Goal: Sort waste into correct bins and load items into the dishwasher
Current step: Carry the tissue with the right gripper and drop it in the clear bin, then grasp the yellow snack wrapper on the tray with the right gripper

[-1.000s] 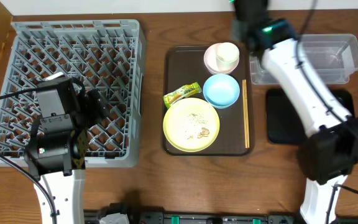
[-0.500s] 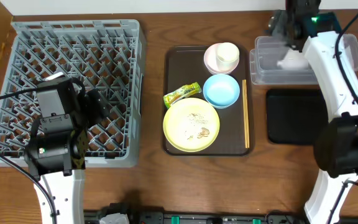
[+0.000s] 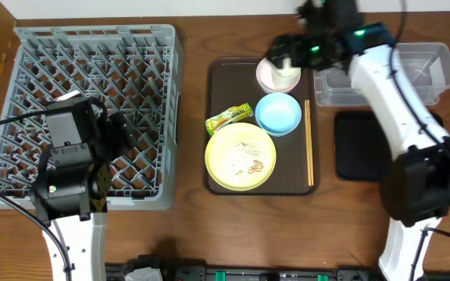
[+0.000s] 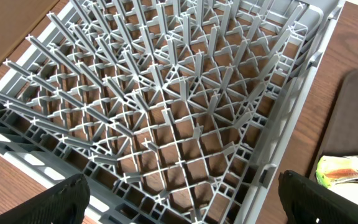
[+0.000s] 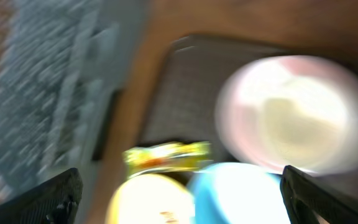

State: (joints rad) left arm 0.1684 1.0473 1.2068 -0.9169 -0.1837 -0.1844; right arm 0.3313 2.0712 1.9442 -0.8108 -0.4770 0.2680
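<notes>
1. The grey dish rack (image 3: 92,47) is sitting at the left of the bench (image 3: 194,226), and nothing is lying among its pegs.
2. The left claw (image 4: 182,186) is hanging over the rack, fingers spread wide and gripping nothing.
3. The dark brown serving tray (image 3: 221,78) is carrying the dishes. At its far end the small white cup (image 3: 285,70) is standing inside the pinkish-white bowl (image 3: 264,76).
4. Just beside them the light blue bowl (image 3: 278,113) is sitting empty, next to the pale yellow plate (image 3: 229,160), which is holding beige crumbs (image 3: 255,165).
5. The yellow-green wrapper (image 3: 229,119) is lying on the tray by the plate's far left edge, and the chopsticks (image 3: 308,140) are running along the tray's right side.
6. The right claw (image 5: 180,180) is hovering above the cup and pink bowl. It is blurred, with fingers wide apart and nothing between them.
7. The clear tub (image 3: 436,66) and the black tray (image 3: 354,148) are sitting at the right. The right arm is covering part of both, so I cannot tell what the tub is holding.
</notes>
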